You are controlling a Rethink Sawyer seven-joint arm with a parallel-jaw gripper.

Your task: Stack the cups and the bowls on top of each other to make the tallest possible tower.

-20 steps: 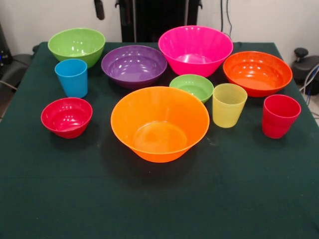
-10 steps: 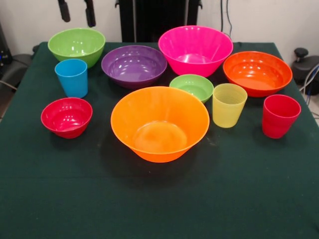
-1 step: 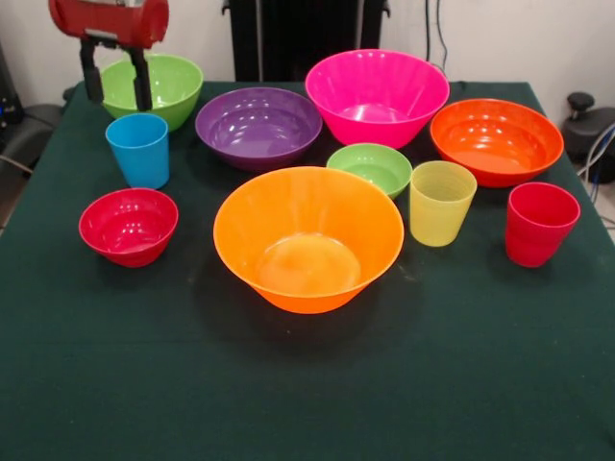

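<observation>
My gripper (image 3: 117,101) hangs open at the upper left, its two black fingers spread just above and behind the blue cup (image 3: 139,150), in front of the lime green bowl (image 3: 163,84). Nothing is between the fingers. The yellow-green cup (image 3: 441,202) and the red cup (image 3: 539,223) stand upright at the right. The bowls sit apart on the cloth: purple (image 3: 258,126), pink (image 3: 377,96), red-orange (image 3: 496,140), small green (image 3: 370,169), small red (image 3: 129,225) and the big orange one (image 3: 307,237) in the middle. No tower stands; nothing is nested.
A dark green cloth (image 3: 307,384) covers the table, with bare cloth along the near side. A black stand (image 3: 584,120) sits off the table's right edge.
The gripper has come down and leftward from the top edge. Its red body now shows, and its fingers reach close over the blue cup. Cups and bowls have not moved.
</observation>
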